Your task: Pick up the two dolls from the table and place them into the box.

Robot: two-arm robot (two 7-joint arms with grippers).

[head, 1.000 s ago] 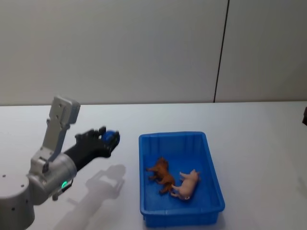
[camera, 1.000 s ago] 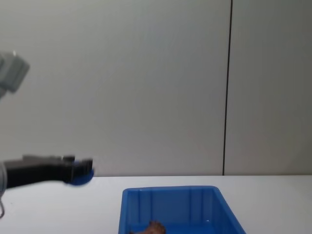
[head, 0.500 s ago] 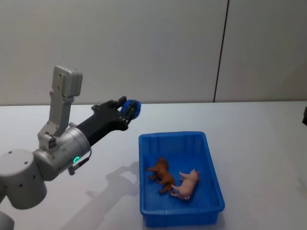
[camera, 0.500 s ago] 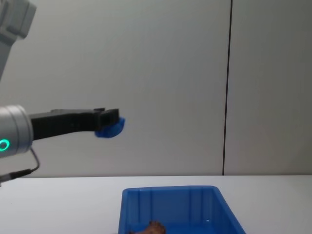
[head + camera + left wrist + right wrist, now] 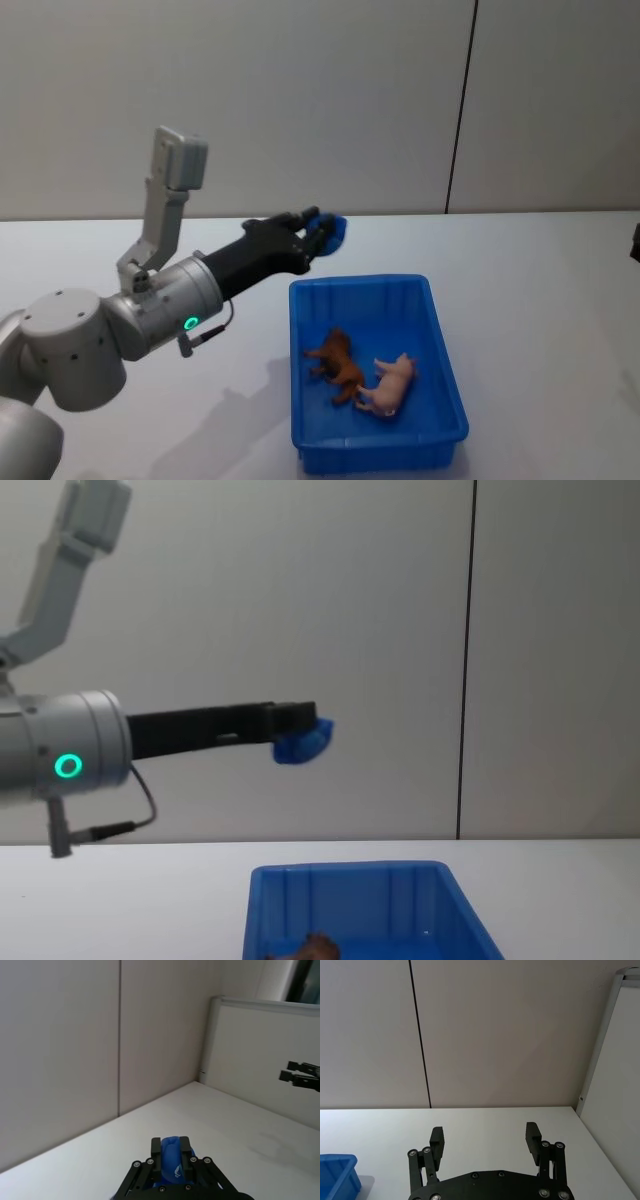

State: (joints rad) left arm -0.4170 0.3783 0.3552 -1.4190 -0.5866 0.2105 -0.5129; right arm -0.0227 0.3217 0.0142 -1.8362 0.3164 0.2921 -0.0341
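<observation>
Two dolls lie inside the blue box [image 5: 443, 352]: a dark brown one [image 5: 335, 362] and a pale pink one [image 5: 390, 382], side by side on its floor. The brown doll's top [image 5: 312, 946] shows inside the box at the bottom edge of the chest view. My left gripper [image 5: 322, 232] hangs in the air just beyond the box's far left corner, shut on a small blue object [image 5: 331, 233] [image 5: 303, 743] [image 5: 171, 1161]. My right gripper [image 5: 485, 1139] stands open with nothing between its fingers, out to the right above the table [image 5: 540, 290].
A plain wall with a dark vertical seam [image 5: 460, 110] stands behind the white table. A white panel [image 5: 260, 1055] closes off the right side. The left arm's grey body [image 5: 110, 320] reaches across the table's left part. The box corner [image 5: 337, 1175] shows in the right wrist view.
My left arm has risen higher and swung right toward the box, carrying the small blue object. The dolls and the box have not moved.
</observation>
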